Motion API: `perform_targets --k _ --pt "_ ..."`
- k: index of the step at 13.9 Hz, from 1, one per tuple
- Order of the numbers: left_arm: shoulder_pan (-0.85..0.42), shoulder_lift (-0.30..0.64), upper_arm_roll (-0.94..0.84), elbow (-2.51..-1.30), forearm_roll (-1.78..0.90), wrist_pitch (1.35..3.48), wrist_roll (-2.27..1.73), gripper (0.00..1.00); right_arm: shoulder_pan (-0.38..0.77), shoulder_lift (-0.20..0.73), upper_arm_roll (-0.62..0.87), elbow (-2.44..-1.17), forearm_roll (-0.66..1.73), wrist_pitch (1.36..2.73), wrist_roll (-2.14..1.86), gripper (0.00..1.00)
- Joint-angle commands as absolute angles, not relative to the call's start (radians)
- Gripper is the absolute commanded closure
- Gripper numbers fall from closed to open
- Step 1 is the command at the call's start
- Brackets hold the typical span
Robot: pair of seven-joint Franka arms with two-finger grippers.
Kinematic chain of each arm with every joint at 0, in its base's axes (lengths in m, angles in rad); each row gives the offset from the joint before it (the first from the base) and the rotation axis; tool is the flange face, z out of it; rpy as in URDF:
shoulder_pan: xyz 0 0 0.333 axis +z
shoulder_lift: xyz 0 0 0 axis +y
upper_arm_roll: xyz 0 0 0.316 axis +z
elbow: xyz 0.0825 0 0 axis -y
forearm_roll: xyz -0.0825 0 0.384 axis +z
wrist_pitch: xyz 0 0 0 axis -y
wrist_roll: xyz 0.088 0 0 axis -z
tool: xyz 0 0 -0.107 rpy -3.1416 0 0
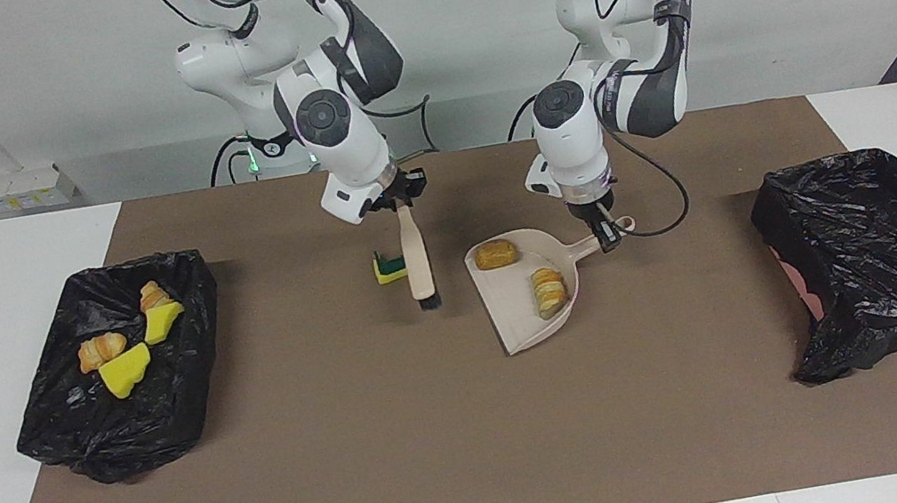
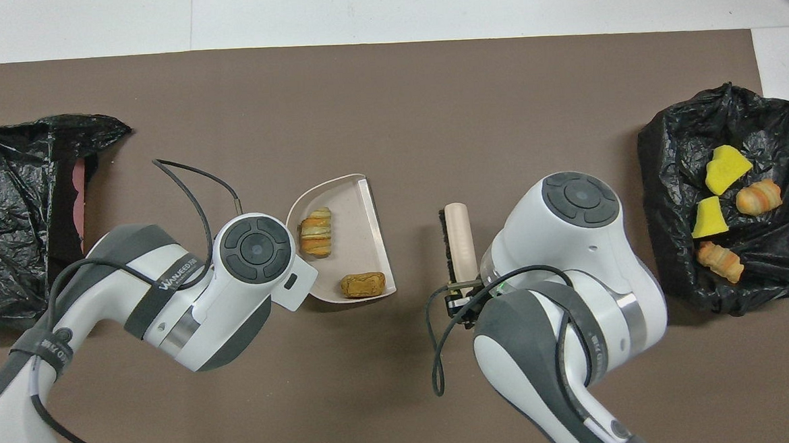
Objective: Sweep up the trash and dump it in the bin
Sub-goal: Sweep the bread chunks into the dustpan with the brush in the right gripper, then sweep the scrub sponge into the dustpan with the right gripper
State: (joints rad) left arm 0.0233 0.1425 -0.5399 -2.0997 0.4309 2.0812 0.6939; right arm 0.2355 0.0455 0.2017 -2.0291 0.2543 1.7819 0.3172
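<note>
Two golden-brown bread-like lumps [image 1: 549, 292] lie inside the beige plastic dustpan [image 1: 524, 316], whose handle is clamped in the left tool [image 1: 608, 237]; the pan sits mid-counter on the brown mat [image 1: 459, 430]. The right tool [image 1: 401, 201] grips the handle of the beige hand brush [image 1: 417, 261], its dark bristles lifted clear of the mat. One green-and-yellow sponge [image 1: 392, 268] rests beside the brush, nearer to the robots than the bristle end. Four scraps, two yellow sponge pieces and two bread-like lumps [image 1: 123, 343], lie in the black-lined bin [image 1: 82, 435] at the right arm's end. The second black-lined bin [image 1: 881, 255] at the left arm's end shows no trash. To carry the load well, the pan likely needs lifting with its open lip tipped slightly up, since both lumps lie loose and one sits close to the lip. Open mat runs between the pan and either bin, with the bag rims to clear and, toward the bin at the right arm's end, the sponge and the held brush too.
</note>
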Motion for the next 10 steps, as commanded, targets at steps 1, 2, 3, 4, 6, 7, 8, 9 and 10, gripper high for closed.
perform_targets --k 1,2,3,4,6,7,8,9,10 --pt "0.012 0.104 -0.534 -2.152 0.448 2.097 0.713 1.00 0.186 -0.021 0.215 -2.129 0.193 1.776 0.409 1.00" --pt "0.006 0.085 -0.535 -2.167 0.448 2.097 0.712 1.00 0.172 -0.046 0.215 -2.167 0.186 1.779 0.434 1.00" --pt "-0.008 0.078 -0.535 -2.177 0.448 2.097 0.712 1.00 0.172 -0.076 0.216 -2.213 0.186 1.785 0.481 1.00" --pt "-0.009 0.072 -0.535 -2.187 0.448 2.097 0.709 1.00 0.184 -0.112 0.219 -2.258 0.184 1.787 0.555 1.00" --pt "-0.024 0.054 -0.537 -2.218 0.448 2.111 0.710 1.00 0.210 -0.170 0.222 -2.336 0.184 1.802 0.639 1.00" --pt "-0.023 0.051 -0.537 -2.226 0.446 2.117 0.710 1.00 0.216 -0.196 0.222 -2.380 0.184 1.831 0.665 1.00" --pt "-0.021 0.051 -0.537 -2.229 0.446 2.117 0.712 1.00 0.221 -0.207 0.224 -2.420 0.186 1.876 0.669 1.00" --pt "-0.021 0.051 -0.537 -2.229 0.446 2.117 0.713 1.00 0.253 -0.196 0.224 -2.446 0.186 1.935 0.670 1.00" --pt "-0.018 0.051 -0.537 -2.229 0.446 2.117 0.713 1.00 0.280 -0.164 0.224 -2.459 0.186 2.000 0.670 1.00"
